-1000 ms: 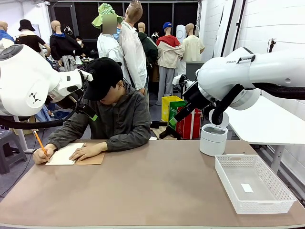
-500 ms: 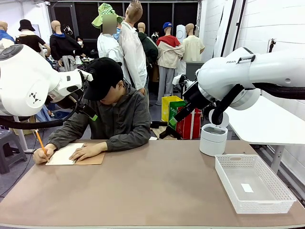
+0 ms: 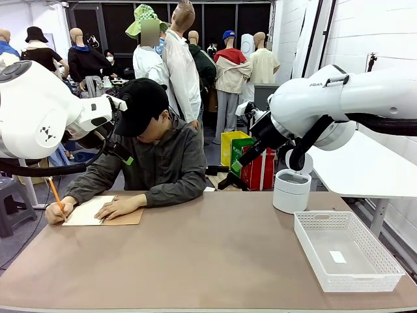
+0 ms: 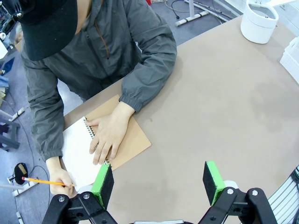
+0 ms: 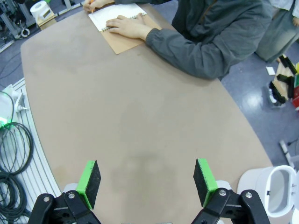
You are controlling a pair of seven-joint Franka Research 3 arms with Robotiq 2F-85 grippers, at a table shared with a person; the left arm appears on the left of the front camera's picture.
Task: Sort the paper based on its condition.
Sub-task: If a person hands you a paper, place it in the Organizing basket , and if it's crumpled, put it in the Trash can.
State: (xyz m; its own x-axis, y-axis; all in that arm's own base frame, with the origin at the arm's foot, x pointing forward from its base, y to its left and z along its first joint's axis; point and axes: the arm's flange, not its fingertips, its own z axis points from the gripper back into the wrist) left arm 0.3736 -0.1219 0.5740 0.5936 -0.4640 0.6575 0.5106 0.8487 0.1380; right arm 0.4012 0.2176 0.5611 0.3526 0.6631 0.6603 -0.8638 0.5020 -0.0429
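Well beyond the left fingers [image 4: 103, 184] lies the notepad [image 4: 77, 149].

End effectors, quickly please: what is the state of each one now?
Left end effector: open, holding nothing.
Right end effector: open, holding nothing.

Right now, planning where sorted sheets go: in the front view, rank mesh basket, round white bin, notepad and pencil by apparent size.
1. Mesh basket, also nearest the camera.
2. Notepad and round white bin: too alike to rank; a hand covers part of the notepad.
3. Pencil.
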